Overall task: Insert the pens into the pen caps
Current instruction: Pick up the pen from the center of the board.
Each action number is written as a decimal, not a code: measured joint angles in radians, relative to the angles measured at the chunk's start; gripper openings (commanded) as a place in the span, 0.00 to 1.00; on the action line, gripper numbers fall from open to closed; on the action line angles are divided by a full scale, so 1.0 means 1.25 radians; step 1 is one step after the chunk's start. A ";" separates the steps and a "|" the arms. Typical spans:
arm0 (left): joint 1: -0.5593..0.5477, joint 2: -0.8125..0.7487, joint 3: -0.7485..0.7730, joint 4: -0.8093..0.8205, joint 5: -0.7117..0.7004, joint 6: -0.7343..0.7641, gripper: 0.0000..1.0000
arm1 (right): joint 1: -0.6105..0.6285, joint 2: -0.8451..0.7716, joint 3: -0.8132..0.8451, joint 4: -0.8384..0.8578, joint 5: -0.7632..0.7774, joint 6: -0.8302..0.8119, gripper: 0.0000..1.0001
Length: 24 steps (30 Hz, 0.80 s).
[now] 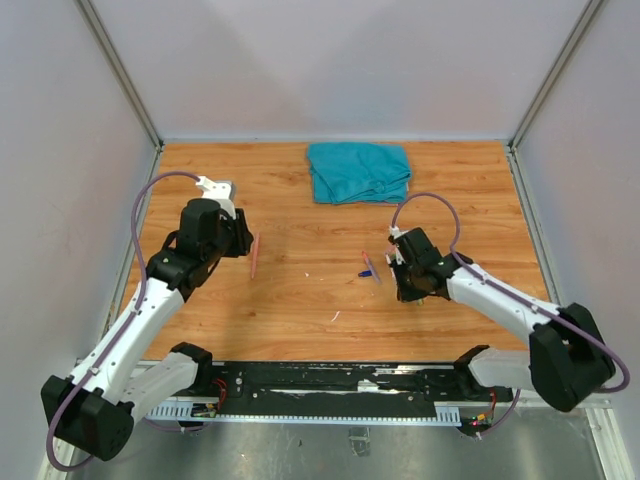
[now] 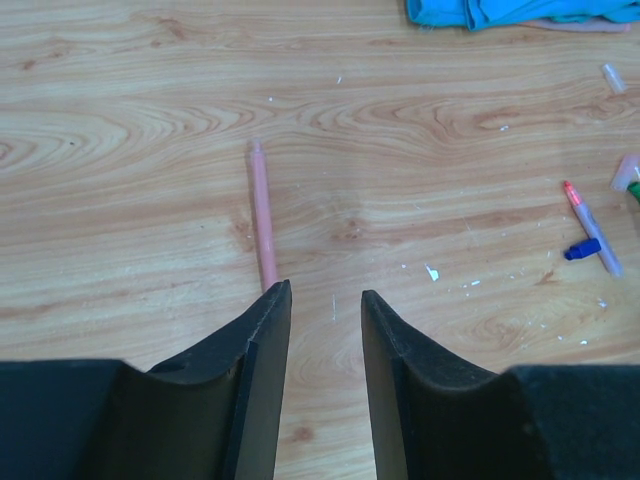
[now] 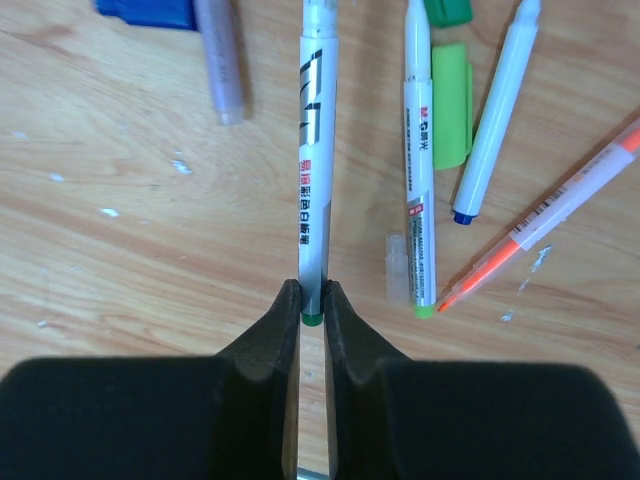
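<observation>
Pens: one gripped, the rest loose on the surface [image 3: 120, 250]. Right jaws: clamped on the tail end of a white pen with a dark green end [image 3: 312, 150], whose barrel points straight away from the wrist. It cannot be told whether this pen is lifted or still lying down. Just beside it, to the right, lie a second white pen with a light green tip [image 3: 420, 170], a light green cap [image 3: 452, 120], a blue-tipped pen [image 3: 495, 120], an orange pen [image 3: 560, 210] and a small clear cap [image 3: 397, 265]. At the frame's top edge are a dark green cap [image 3: 448, 10], partly cut off, a pale purple pen [image 3: 220, 60] and a blue cap [image 3: 145, 10]. Left jaws: apart and empty, well above the surface. A pink pen [image 2: 262, 215] lies ahead of them, its near end appearing at one fingertip and not between the fingers. The pink pen is well apart from the cluster under the right arm. A folded teal cloth [image 1: 358, 170] lies at the far side. Step in hand, as judged: one pen is secured and no cap is yet fitted. The next move calls for lining the held pen's writing end up with a matching cap, probably the dark green one, and pressing in along its axis. A loose cap would likely slide, so it needs holding by the left arm.
</observation>
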 measured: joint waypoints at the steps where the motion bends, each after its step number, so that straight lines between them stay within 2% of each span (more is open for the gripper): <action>1: 0.000 -0.005 0.000 0.000 0.001 0.000 0.41 | 0.000 -0.027 0.000 0.001 -0.004 -0.001 0.01; 7: 0.000 -0.066 -0.001 0.003 0.012 -0.022 0.46 | 0.000 -0.172 -0.007 0.011 -0.045 -0.003 0.01; 13: 0.000 -0.134 -0.065 0.086 0.097 -0.102 0.49 | -0.001 -0.269 -0.045 0.059 -0.147 0.006 0.01; 20: -0.009 -0.157 -0.156 0.196 0.189 -0.206 0.57 | 0.000 -0.294 -0.088 0.165 -0.263 0.087 0.01; 24: -0.056 -0.159 -0.182 0.256 0.195 -0.253 0.57 | 0.021 -0.291 -0.106 0.227 -0.284 0.146 0.01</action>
